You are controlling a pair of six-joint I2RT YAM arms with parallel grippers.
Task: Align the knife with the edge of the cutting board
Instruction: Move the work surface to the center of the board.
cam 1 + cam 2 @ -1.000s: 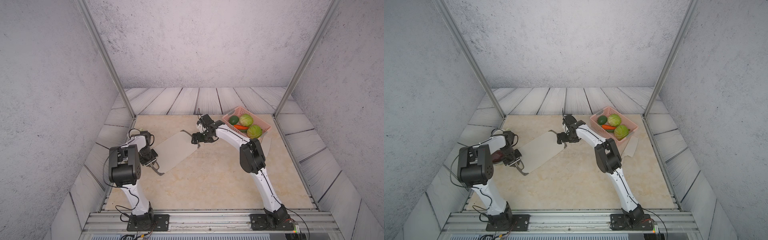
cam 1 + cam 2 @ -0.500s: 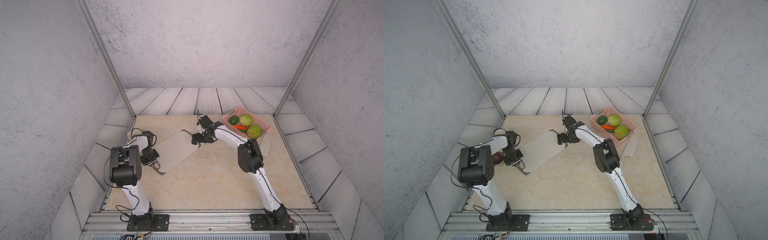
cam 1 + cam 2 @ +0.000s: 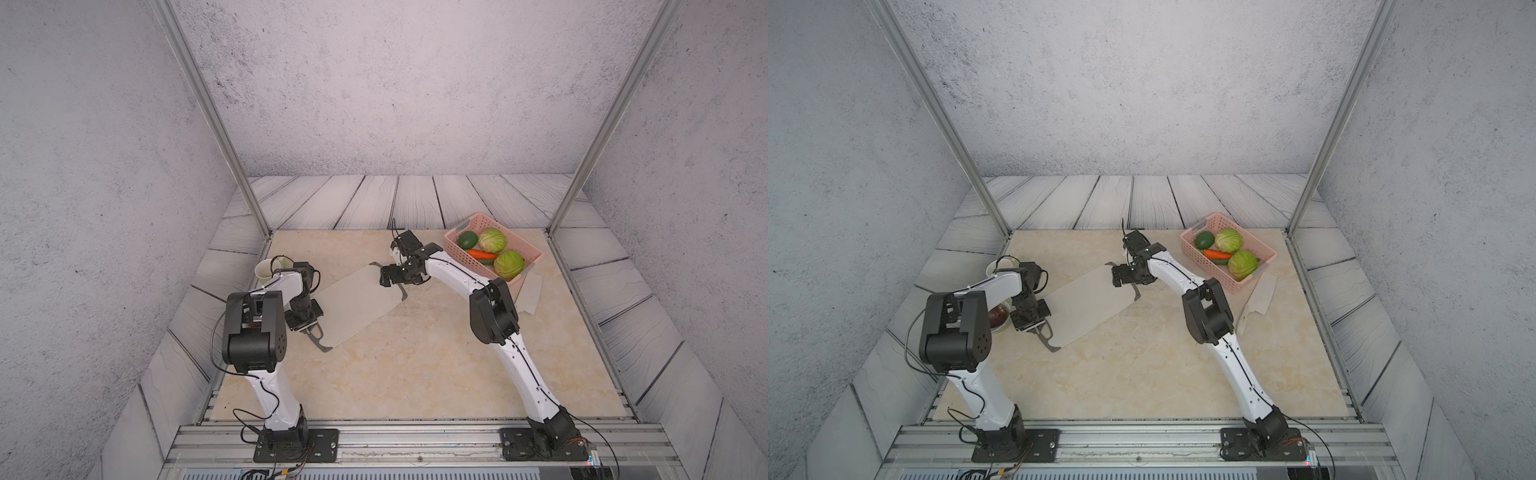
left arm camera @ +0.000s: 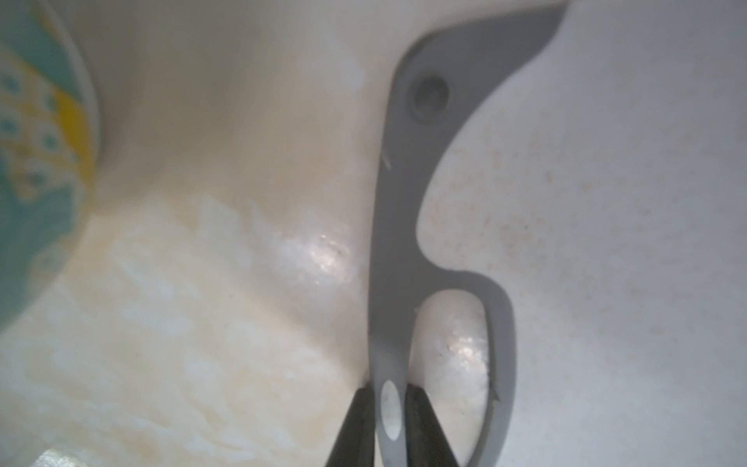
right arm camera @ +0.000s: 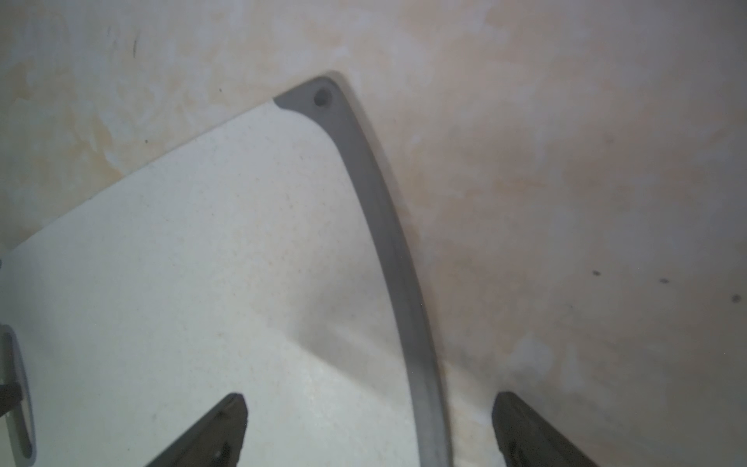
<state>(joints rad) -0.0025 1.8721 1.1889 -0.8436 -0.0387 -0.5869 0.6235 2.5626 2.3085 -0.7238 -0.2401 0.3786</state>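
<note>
The off-white cutting board (image 3: 357, 305) (image 3: 1088, 305) lies diagonally on the table's left half. My left gripper (image 3: 309, 328) (image 3: 1036, 328) (image 4: 390, 388) is shut on the grey bar of its handle slot (image 4: 394, 283), one finger on each side of the bar. My right gripper (image 3: 395, 280) (image 3: 1127, 280) (image 5: 370, 400) hangs open over the board's far end, its fingers astride the grey end trim (image 5: 388, 242) without touching it. The pale knife (image 3: 1260, 297) (image 3: 532, 295) lies at the right, just in front of the basket, far from the board and partly behind the right arm.
A pink basket (image 3: 534, 249) (image 3: 1268, 249) of vegetables stands at the back right. A white cup (image 3: 268, 268) sits by the left wall behind my left arm, and a patterned bowl (image 3: 998, 320) (image 4: 36, 141) sits close to my left gripper.
My left gripper's jaws have closed the last bit onto the board's handle bar. The right gripper stays open over the far trim; its elbow shifted slightly.
</note>
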